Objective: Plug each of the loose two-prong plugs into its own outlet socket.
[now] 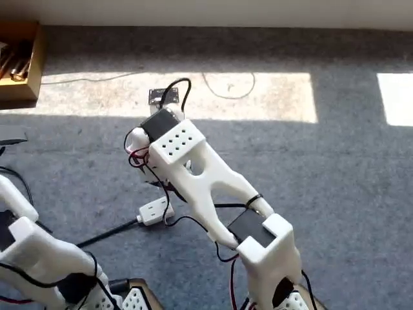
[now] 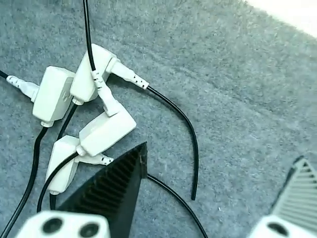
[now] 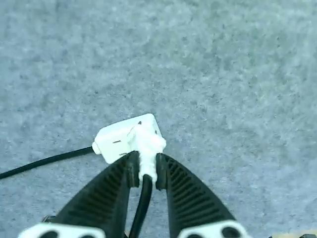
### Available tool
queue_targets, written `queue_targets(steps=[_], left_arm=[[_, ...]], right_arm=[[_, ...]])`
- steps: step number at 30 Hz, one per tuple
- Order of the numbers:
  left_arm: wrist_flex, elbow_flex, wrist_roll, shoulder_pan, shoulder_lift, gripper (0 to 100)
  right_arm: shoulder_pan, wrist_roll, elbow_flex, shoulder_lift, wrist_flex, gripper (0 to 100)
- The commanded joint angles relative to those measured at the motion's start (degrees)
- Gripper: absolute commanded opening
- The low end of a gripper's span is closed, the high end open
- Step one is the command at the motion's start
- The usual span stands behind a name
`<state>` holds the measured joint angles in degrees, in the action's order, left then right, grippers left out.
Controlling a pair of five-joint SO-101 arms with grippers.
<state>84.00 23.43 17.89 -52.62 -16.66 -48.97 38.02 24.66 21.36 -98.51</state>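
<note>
Right wrist view puts you just before insertion: the right gripper is clamped on a white plug whose nose is still above the outlet socket on the carpet. You'll likely need a straight push without sliding the socket. Your left gripper hangs spread wide above the other plugs.

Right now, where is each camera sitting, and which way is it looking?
High view: fixed above, looking down at the grey carpet; the left arm and the right arm both show.
Left wrist view: on the left wrist, looking down past the open left gripper at a bunch of white plugs.
Right wrist view: on the right wrist, looking down the right gripper, shut on a white plug held above the outlet socket.
Shared: high and right wrist views both seem to show that outlet socket.
</note>
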Motion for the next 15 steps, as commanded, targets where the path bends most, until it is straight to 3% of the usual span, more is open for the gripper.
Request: queue_targets(steps=[1, 6, 15], left_arm=[[-0.3, 5.8, 0.4, -1.6, -1.9, 42], [-0.3, 9.6, 0.4, -3.1, -5.4, 42], [-0.3, 10.7, 0.5, -5.0, -10.3, 42]], right_arm=[[-1.8, 7.0, 2.9, -3.8, -2.3, 0.6], [-2.1, 21.1, 2.9, -0.8, -2.3, 0.5], [-2.2, 22.4, 8.7, 3.7, -2.3, 0.5]])
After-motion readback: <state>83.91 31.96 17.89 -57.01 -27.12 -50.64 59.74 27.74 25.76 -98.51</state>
